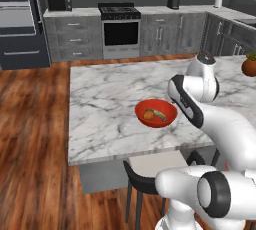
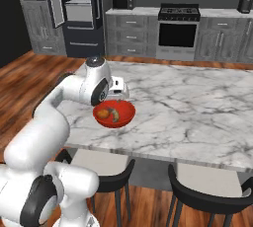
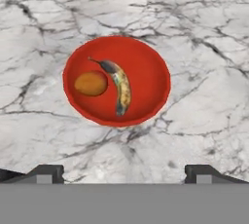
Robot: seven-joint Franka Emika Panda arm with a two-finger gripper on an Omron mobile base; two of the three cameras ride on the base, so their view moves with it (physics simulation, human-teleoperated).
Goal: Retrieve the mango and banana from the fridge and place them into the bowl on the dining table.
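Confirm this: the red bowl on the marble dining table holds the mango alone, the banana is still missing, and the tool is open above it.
Not quite. The banana already lies in the red bowl beside the mango, as the hand view shows. The rest holds: the bowl sits on the marble dining table, and the tool is open above it.

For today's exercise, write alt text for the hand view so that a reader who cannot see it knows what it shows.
A glossy red bowl on the white, grey-veined marble dining table holds the orange mango and, beside it, the curved brown-patched banana, seen from above. The open gripper shows its two dark fingertips at the bottom edge, clear of the bowl and empty.
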